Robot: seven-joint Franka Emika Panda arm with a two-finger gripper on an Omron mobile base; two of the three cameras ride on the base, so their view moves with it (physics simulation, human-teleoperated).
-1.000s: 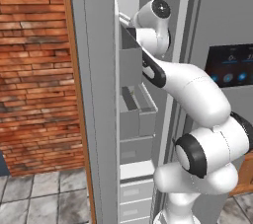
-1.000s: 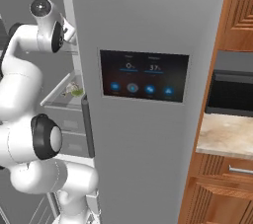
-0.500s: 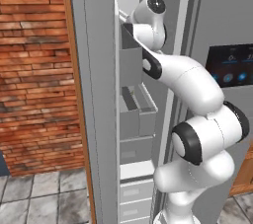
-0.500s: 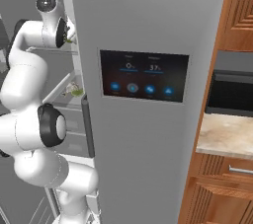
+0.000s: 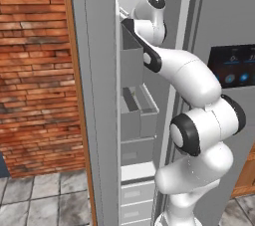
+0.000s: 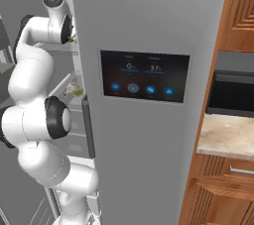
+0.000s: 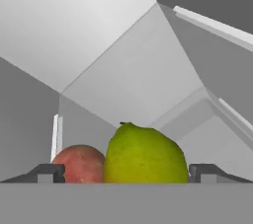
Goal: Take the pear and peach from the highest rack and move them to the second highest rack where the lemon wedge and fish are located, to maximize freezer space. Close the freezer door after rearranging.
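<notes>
The gripper (image 7: 126, 174) stands wide apart, its two small dark, blocky fingertips (image 7: 47, 172) showing one at each side of the hand view, nothing clamped between them. Between the tips, and a little beyond them, sits the pear (image 7: 144, 153): smooth, yellow-green, broad-bodied and narrowing to a short dark stem at its top. Whether the tips touch it I cannot tell. Just beside the pear, on its left in the hand view and partly hidden behind it, lies the peach (image 7: 79, 164), round, matte, reddish with a paler blush. The two fruits look to be touching or very nearly so.

Around them are the plain, flat grey walls of the freezer (image 7: 123, 70) interior, meeting in sharp corners, with pale white edge strips at the left and upper right.

In the left base view the white, glossy arm (image 5: 184, 75) with dark joint rings reaches up into the top of the open freezer compartment. The open grey door (image 5: 97, 95) stands to the left, with boxy grey door bins (image 5: 137, 113) on its inner side. Further left is a rough red brick wall (image 5: 35, 70) over grey floor tiles (image 5: 45, 202).

In the right base view a dark touch panel (image 6: 145, 75) with blue icons sits on the smooth grey door beside the arm, and something small and greenish (image 6: 76, 90) lies on a lower rack. To the right are carved wooden cabinets (image 6: 218, 189) and a speckled stone counter (image 6: 225, 137).
</notes>
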